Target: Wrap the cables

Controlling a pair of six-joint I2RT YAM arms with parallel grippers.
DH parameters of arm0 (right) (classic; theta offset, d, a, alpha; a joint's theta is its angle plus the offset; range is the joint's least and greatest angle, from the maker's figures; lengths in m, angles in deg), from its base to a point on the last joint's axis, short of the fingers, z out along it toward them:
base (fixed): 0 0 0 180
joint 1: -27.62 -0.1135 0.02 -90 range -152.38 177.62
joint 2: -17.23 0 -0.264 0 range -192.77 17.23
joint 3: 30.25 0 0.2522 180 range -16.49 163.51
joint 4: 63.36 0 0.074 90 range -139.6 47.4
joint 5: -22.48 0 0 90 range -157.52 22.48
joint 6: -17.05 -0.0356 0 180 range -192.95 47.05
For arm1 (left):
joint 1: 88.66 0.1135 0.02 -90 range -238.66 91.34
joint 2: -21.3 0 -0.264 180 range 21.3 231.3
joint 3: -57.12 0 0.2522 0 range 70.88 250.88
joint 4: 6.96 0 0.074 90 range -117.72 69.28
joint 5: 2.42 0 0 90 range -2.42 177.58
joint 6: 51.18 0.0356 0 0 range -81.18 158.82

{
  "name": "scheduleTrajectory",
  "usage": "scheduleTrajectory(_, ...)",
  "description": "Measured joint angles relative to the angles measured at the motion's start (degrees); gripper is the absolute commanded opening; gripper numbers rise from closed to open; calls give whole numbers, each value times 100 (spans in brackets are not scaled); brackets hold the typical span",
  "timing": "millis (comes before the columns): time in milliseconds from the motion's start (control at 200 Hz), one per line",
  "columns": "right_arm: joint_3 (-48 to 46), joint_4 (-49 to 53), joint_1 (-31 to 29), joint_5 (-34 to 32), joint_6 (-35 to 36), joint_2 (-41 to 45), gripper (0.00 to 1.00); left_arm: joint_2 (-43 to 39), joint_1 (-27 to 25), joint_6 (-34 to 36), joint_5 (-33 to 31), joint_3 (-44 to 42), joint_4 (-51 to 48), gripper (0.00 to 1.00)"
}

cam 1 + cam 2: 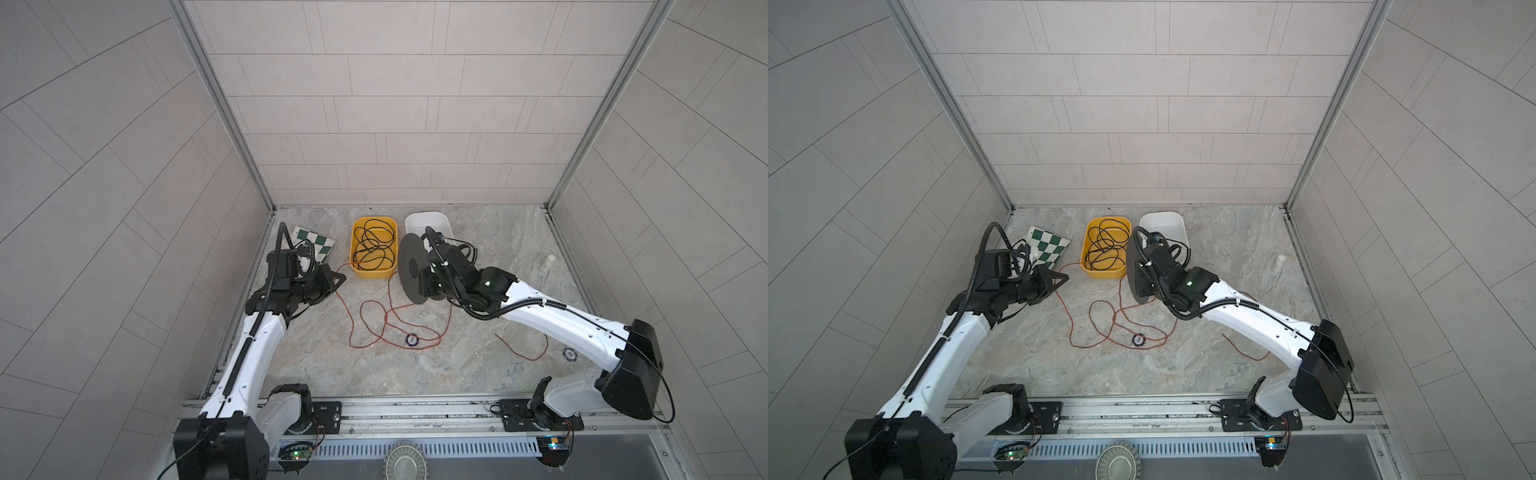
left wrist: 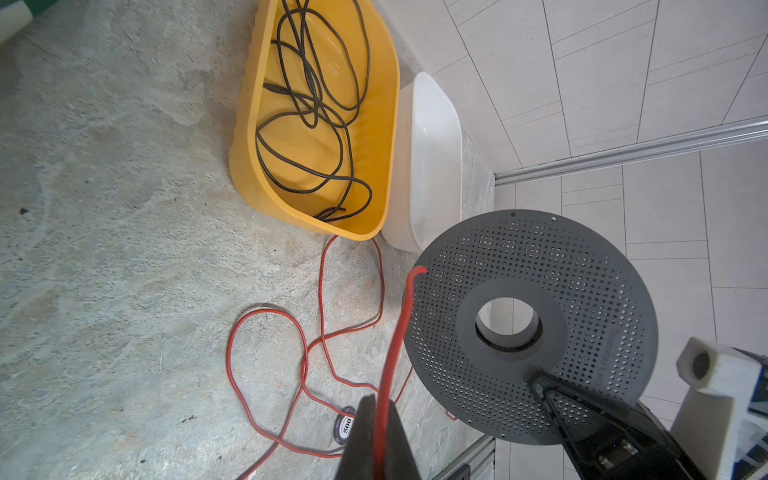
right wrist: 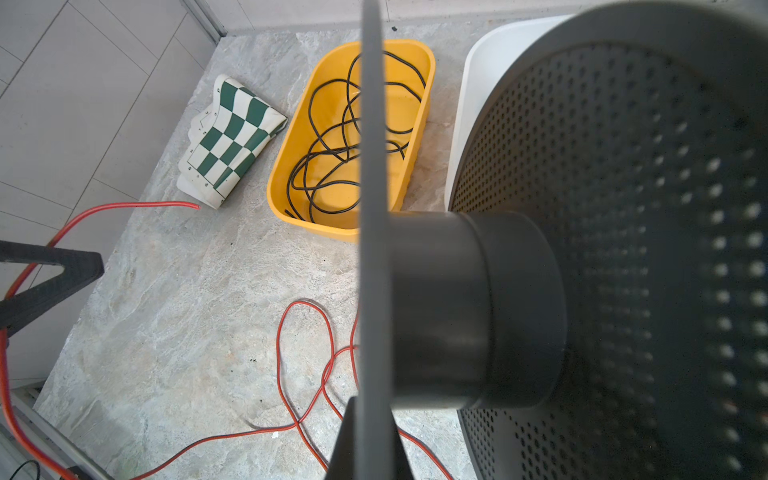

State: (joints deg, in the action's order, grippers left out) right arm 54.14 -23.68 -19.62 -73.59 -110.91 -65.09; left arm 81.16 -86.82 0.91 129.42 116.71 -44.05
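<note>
Your left end effector is pressed together on the red wire, pinching it a short way back from the free tip. That tip pokes out past the fingers. Your right end effector is clamped on the rim of one flange of the grey perforated spool. It holds the spool up off the bench, and the hub is bare.

The rest of the wire trails down from the left grip and lies in loose, crossing loops on the bench between the arms. It passes in front of the yellow tub and close by a poker chip.

Expect the wire to be very light and limp, far thinner than a finger, and probably slick enough to slide through the pads under tension. Only the short stub beyond the grip looks stiff enough to aim, so keep your hold near the tip. The crossed loops may tighten into a snag or drag the chip, so feed slowly.
</note>
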Motion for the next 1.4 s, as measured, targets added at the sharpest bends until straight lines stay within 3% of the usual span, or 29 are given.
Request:
scheduleTrajectory(310, -146, -175, 50, -345, -42, -337, 0, 66, -13, -26, 85, -31, 74, 0)
scheduleTrajectory(716, -146, -269, 546, -649, 133, -769, 0, 181, -168, -120, 103, -31, 109, 0)
scheduleTrajectory(1236, 83, -503, 564, -1093, 136, -1405, 0, 181, -188, -131, 140, -31, 122, 0)
scheduleTrajectory(1396, 94, -511, 540, -1108, 57, -1416, 13, 181, -188, -125, 144, -13, 103, 0)
